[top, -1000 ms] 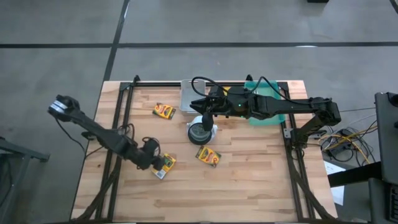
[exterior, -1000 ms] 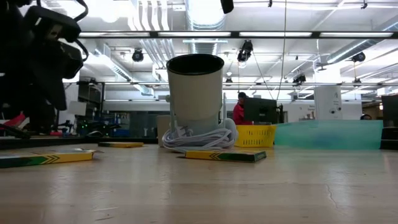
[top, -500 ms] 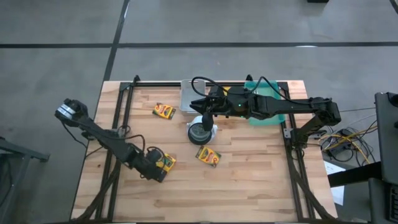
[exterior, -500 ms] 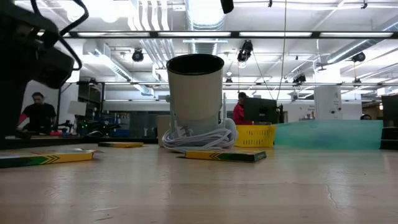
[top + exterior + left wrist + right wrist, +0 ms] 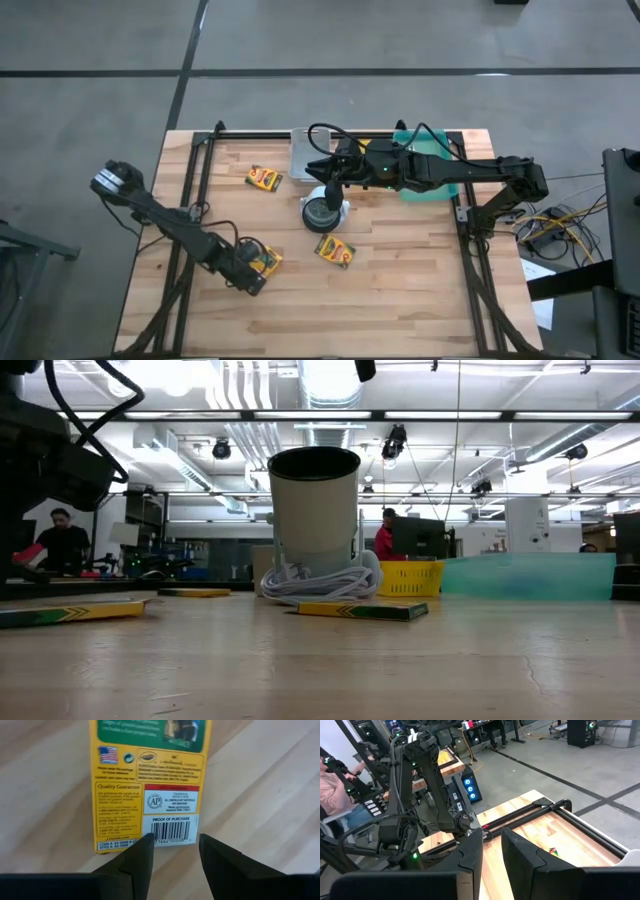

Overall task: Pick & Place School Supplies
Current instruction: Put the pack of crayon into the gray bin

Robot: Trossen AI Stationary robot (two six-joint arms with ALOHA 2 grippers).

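3 flat yellow-and-green crayon boxes on the wooden worktop (image 5: 400, 290): far-left box (image 5: 264, 179) lying alone; middle box (image 5: 335, 250) just near of the white cup (image 5: 322, 212); near-left box (image 5: 266, 262) under the left pincer (image 5: 250, 275). Left pincer low over that box's near end, fingers (image 5: 137, 860) partly spread, tips just over the barcode edge, nothing gripped; box flat on the wood, printed back side up. Right pincer (image 5: 330, 185) held above the cup near the middle of the worktop, fingers (image 5: 470, 852) narrow with a slim gap, nothing between them. White cord (image 5: 320, 582) coiled round the cup's base. Clear tray (image 5: 305, 152) at the far edge, teal bin (image 5: 425, 185) far right under the right arm. No view of sticks or scissors clear enough to tell. 2 people visible far back in the room, 1 in red (image 5: 385, 538).
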